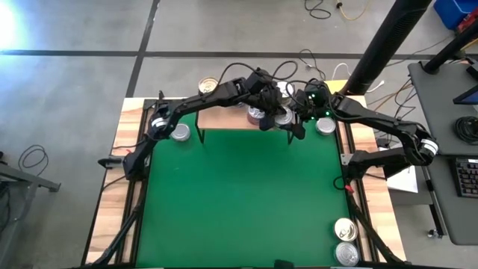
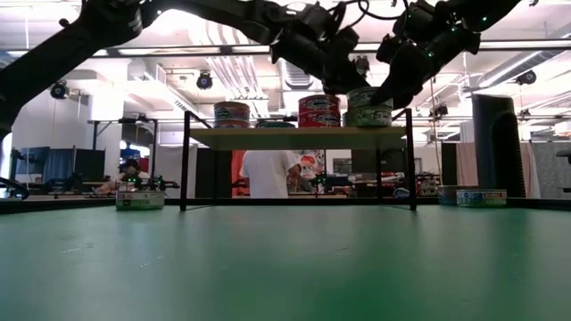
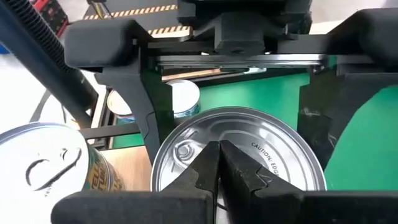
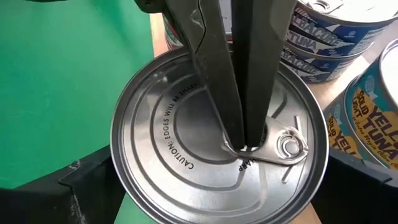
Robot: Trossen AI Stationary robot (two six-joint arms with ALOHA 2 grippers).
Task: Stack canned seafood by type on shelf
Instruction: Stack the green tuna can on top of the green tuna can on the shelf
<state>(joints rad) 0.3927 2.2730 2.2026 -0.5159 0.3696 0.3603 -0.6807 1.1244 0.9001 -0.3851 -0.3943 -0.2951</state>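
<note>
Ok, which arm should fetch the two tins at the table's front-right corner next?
Right, probably: the two tins lie on that arm's side, nearer the right gripper. The left gripper would have to reach across.

**Surroundings: Floor, Furniture, Lighting**

1. Floor (image 1: 224,26): grey concrete, crossed by dark seam lines, one running side to side and one slanting from 11 o'clock in the high view.
2. Cables (image 1: 317,9): loose loops lie on the floor at 12 to 1 o'clock; another coil (image 1: 32,157) lies at 9 o'clock.
3. Pillar (image 1: 381,45): a dark post stands at 2 o'clock.
4. Side workstation (image 1: 448,142): a grey surface at 3 o'clock carries a keyboard (image 1: 467,177).
5. Ceiling (image 2: 223,71): white, with exposed ducts and bright overhead light in the low view.
6. Personnel: one person in a white shirt (image 2: 266,171) stands beyond; another (image 2: 125,174) sits at 9 o'clock.
</note>
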